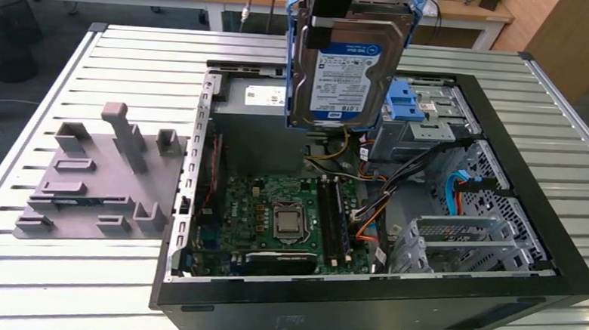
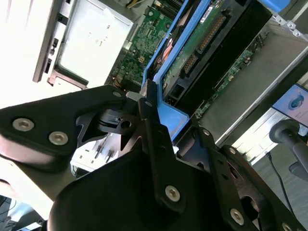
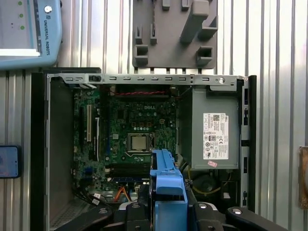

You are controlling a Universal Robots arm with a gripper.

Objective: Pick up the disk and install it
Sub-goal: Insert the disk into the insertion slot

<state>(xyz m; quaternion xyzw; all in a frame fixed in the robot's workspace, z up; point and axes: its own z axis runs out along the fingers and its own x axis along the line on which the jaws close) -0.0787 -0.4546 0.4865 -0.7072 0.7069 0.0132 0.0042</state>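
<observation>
Disk (image 1: 345, 69) hangs upright, label showing, above the open computer case (image 1: 367, 314), with the gripper (image 2: 144, 103) clamped across its faces near the top.

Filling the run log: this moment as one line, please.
gripper: shut on disk | disk: upright, held above open computer case | install: not done

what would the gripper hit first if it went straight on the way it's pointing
The gripper, shut on the disk, points down into the open case. The disk's lower edge would probably meet the cables between the power-supply box and the drive bay first; depth is unclear.
</observation>
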